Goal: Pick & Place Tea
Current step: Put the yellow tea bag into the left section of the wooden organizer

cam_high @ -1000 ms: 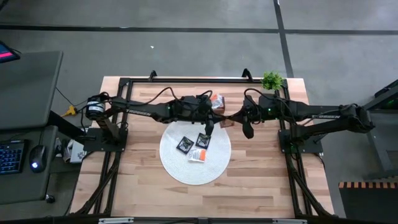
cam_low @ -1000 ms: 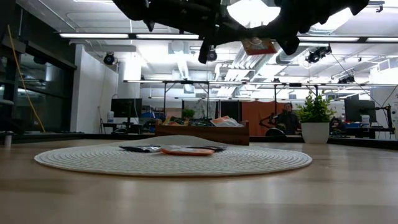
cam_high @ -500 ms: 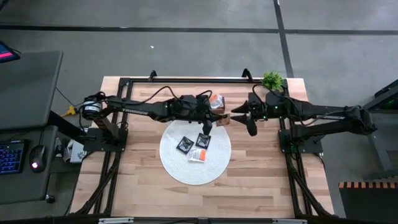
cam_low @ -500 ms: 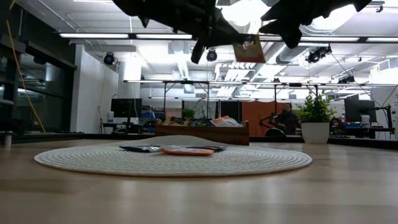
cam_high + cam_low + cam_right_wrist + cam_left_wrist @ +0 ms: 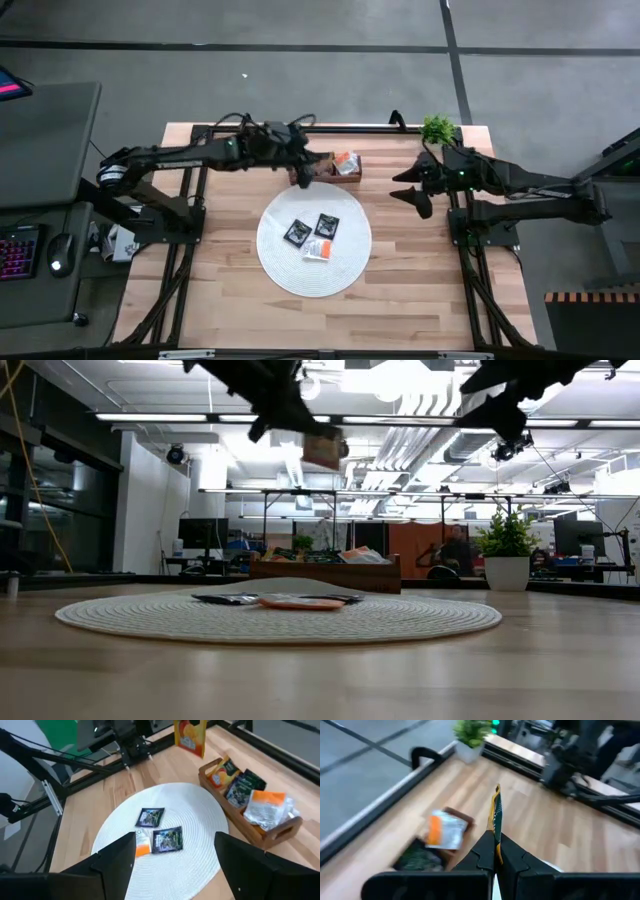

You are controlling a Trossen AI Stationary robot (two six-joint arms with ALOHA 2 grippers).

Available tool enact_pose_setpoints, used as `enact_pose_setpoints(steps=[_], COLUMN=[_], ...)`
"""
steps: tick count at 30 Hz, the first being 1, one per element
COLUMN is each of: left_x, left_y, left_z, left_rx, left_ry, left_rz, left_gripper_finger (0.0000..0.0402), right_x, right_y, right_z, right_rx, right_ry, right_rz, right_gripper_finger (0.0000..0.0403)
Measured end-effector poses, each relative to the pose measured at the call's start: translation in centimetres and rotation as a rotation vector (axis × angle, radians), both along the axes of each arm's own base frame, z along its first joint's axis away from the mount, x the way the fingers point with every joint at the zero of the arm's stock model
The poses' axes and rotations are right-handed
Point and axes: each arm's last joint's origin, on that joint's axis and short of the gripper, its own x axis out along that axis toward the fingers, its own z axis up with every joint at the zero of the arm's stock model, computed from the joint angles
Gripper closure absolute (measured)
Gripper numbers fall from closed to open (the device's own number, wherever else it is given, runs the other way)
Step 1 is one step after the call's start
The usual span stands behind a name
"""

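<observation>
My left gripper [image 5: 300,176] hangs high over the table's far part, above the left part of the brown wooden tray [image 5: 345,165], and is shut on an orange tea sachet [image 5: 322,450]. That sachet shows edge-on in the left wrist view [image 5: 496,815] and flat in the right wrist view [image 5: 190,732]. My right gripper [image 5: 410,192] is raised near the table's right side, open, with nothing between its fingers [image 5: 115,865]. Two black sachets [image 5: 296,233] [image 5: 327,225] and an orange-white one [image 5: 318,249] lie flat on the round white mat [image 5: 313,275]. My left gripper pinches the orange sachet between its two fingers by one edge [image 5: 496,834]. The fingers slant downward and the sachet sticks out past their tips. It is lifted clear of the table and hangs upright, high above the mat and tray.
The tray [image 5: 260,827] holds several more sachets [image 5: 267,807] standing on edge. A potted plant [image 5: 437,128] stands at the far right corner. A black frame [image 5: 300,128] runs along the far edge. Bare wood lies on the table's near half.
My right gripper has opened, let go of the orange sachet, and drawn back toward the table's right edge. My left gripper, shut on the sachet throughout, has carried it up and toward the far left, from over the mat's far edge to above the tray.
</observation>
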Motion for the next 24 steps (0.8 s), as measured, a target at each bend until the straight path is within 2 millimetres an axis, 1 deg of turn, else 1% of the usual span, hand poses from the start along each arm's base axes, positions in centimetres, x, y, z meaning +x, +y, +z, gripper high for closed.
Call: enact_pose_setpoints(steps=[2, 7, 9, 12, 15, 18, 21, 24], left_x=[-0.7, -2.4, -2.7, -3.2, -3.9, -4.6, -5.1, -5.3], left_y=[0.7, 2.1, 2.7, 3.6, 4.5, 5.4, 6.1, 6.7], left_z=[0.1, -0.5, -1.3, -3.0, -5.1, -6.5, -7.2, -7.1], left_rx=[0.006, -0.003, -0.022, -0.056, -0.091, -0.123, -0.141, -0.120], left_ry=[0.029, 0.158, 0.180, 0.185, 0.206, 0.195, 0.170, 0.146], left_rz=[0.019, 0.046, 0.040, 0.045, 0.073, 0.072, 0.055, 0.027], left_gripper_finger=[0.0401, 0.0401, 0.0401, 0.0401, 0.0401, 0.0401, 0.0401, 0.0401], right_x=[-0.8, -2.5, -3.1, -3.7, -4.0, -4.1, -4.1, -4.1], right_y=[0.1, 0.4, 0.5, 0.6, 0.7, 0.7, 0.7, 0.7], right_z=[0.2, 0.9, 1.1, 1.3, 1.5, 1.6, 1.6, 1.5], right_rx=[-0.007, -0.010, -0.002, 0.010, 0.012, 0.017, 0.018, 0.018], right_ry=[-0.006, -0.048, -0.066, -0.095, -0.112, -0.118, -0.117, -0.117], right_rz=[-0.015, -0.046, -0.055, -0.061, -0.059, -0.058, -0.055, -0.055], right_gripper_finger=[0.0136, 0.0136, 0.0136, 0.0136, 0.0136, 0.0136, 0.0136, 0.0136])
